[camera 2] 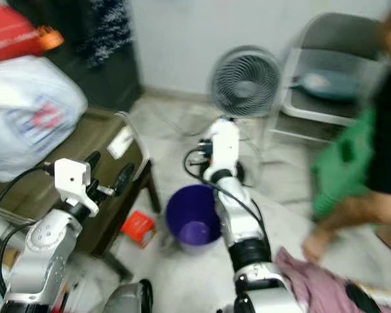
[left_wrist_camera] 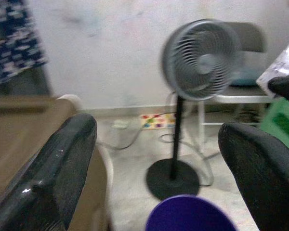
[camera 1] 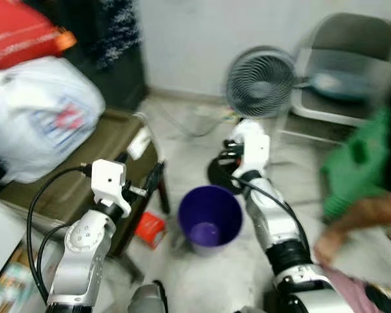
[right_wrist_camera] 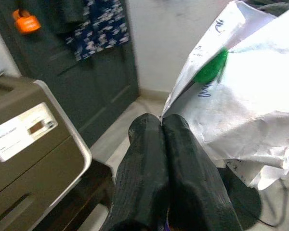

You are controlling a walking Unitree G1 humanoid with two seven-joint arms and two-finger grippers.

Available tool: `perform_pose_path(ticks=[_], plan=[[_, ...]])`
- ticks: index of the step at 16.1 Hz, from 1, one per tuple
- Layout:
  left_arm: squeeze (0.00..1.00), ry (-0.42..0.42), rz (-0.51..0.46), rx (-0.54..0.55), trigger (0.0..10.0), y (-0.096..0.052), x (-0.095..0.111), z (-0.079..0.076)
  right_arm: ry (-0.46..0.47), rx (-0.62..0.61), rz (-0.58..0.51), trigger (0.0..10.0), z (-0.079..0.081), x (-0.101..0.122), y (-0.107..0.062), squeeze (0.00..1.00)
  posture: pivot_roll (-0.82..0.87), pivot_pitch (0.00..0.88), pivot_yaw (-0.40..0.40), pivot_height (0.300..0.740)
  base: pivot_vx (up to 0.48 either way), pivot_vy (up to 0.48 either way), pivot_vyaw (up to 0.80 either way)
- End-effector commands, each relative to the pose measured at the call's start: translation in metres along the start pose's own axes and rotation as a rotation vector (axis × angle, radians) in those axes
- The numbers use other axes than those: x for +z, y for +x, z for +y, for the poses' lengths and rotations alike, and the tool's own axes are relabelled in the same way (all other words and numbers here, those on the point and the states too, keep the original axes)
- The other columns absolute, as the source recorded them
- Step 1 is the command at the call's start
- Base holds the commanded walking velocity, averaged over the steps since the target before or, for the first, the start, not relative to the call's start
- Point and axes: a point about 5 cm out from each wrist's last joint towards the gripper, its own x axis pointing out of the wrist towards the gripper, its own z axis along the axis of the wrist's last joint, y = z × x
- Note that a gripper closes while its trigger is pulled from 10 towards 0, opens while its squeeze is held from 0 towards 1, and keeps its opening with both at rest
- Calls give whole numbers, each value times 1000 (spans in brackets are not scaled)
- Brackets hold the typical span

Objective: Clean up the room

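Your right end effector [right_wrist_camera: 161,144] has its two black fingers pressed tight together on the corner of a crumpled white paper [right_wrist_camera: 241,96] with a green mark and some handwriting on it; the sheet fans out above and beyond the fingertips. In the head views this end effector is raised over the floor, with the purple bin [camera 1: 210,218] just below and on its near side, mouth up. The standing fan [camera 1: 260,81] is right behind it, its black round base [left_wrist_camera: 173,178] on the floor just past the bin.

Your left end effector [left_wrist_camera: 154,159] is spread wide and holds nothing. The purple bin sits ahead of it between the fingers, and the fan further on. The brown bench [camera 1: 85,176] lies close on its outer side, carrying a full white plastic bag [camera 1: 42,114]. A small red box [camera 1: 150,228] lies on the floor below this end effector, beside the bin.

Off your right end effector's outer side a person stands, a bare foot on the floor, beside a grey chair [camera 1: 342,65]. The head views are blurred.
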Motion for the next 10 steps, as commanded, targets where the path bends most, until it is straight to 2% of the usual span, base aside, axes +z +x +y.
perform_pose_path(ticks=[1, 3, 4, 5, 10], plan=[[0, 18, -5, -17, 10000, -1, 3, -1, 5, -7, 1, 10000, -1, 1, 1, 0, 75, 43, 9, 740, 0, 0, 0], [0, 27, -5, -23, 10000, -3, 4, -2, 13, -6, 3, 10000, 1, 0, 1, 0, 81, 47, 12, 740, 0, 0, 0], [0, 57, -8, -28, 10000, -4, 5, -2, 13, -6, 5, 10000, 2, -1, 1, 0, 83, 48, 18, 740, 0, 0, 0], [0, 36, -8, -63, 10000, -5, 5, -5, 14, -7, 5, 10000, 2, -2, 1, 0, 83, 48, 19, 740, 0, 0, 0], [0, 40, -13, -50, 10000, -2, 7, -3, 15, -16, 2, 10000, 0, 0, 4, 0, 82, 40, 26, 740, 0, 0, 0]])
